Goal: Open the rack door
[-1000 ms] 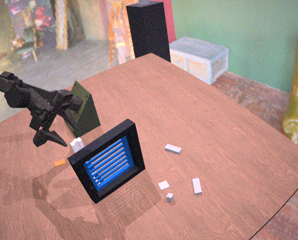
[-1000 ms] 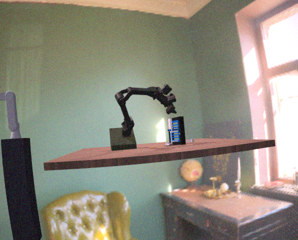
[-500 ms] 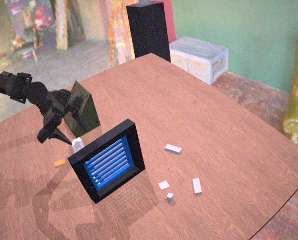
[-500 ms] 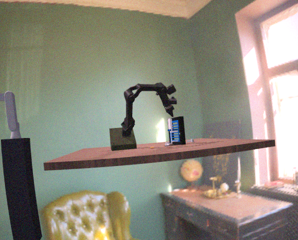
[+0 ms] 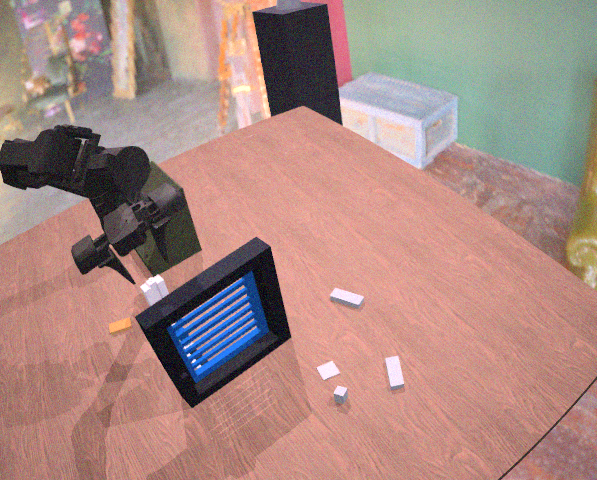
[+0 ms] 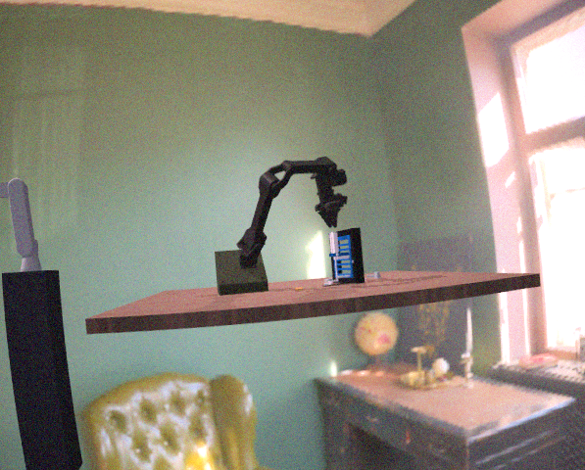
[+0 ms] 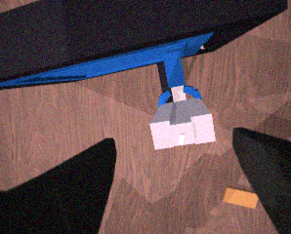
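Observation:
The blue slatted door (image 5: 236, 352) (image 6: 350, 255) (image 7: 136, 58) sits in the black frame (image 5: 280, 310) (image 6: 357, 253) (image 7: 111, 24) and looks closed. Its white upright handle (image 5: 154, 289) (image 6: 333, 243) (image 7: 204, 129) stands out on the arm's side, with its wider top side running roughly along the door. My gripper (image 5: 149, 272) (image 6: 332, 226) (image 7: 172, 141) is open and points down just above the handle. In the wrist view one fingertip is left and one right of the handle's top, with a gap on both sides. Nothing is held.
An orange block (image 5: 119, 325) (image 7: 240, 197) lies on the table near the handle. Beyond the frame lie two white bars (image 5: 346, 297) (image 5: 394, 372), a flat white tile (image 5: 328, 369) and a small cube (image 5: 340, 394). The arm's dark base block (image 6: 240, 273) stands behind.

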Controlling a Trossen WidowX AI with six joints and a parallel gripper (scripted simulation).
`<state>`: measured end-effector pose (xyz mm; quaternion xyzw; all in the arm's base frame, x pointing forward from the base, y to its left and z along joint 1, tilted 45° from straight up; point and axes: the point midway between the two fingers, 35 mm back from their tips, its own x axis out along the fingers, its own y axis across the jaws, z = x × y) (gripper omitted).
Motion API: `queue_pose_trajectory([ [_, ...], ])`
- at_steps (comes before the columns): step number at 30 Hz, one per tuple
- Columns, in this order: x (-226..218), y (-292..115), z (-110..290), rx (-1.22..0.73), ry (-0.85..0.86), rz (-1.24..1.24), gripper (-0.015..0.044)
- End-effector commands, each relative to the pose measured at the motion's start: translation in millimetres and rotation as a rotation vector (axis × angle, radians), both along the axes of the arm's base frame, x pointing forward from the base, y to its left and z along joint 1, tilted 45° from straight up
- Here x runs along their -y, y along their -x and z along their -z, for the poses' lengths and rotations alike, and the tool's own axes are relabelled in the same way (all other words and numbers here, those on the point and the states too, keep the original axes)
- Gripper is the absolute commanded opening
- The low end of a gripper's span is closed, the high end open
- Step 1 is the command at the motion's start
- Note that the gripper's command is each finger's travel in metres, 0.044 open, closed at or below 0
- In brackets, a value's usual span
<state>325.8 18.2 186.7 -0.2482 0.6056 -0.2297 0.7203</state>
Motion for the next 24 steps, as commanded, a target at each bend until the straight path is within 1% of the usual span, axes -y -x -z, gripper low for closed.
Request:
queue_pose_trajectory([
  [1,-0.9,0.7,-3.7,-0.068,0.084,-0.007,0.0295],
  [7,-0.2,0.6,-3.2,-0.073,0.088,-0.007,0.0295],
  [24,18.6,-2.8,15.9,-0.116,0.096,0.008,0.0295],
])
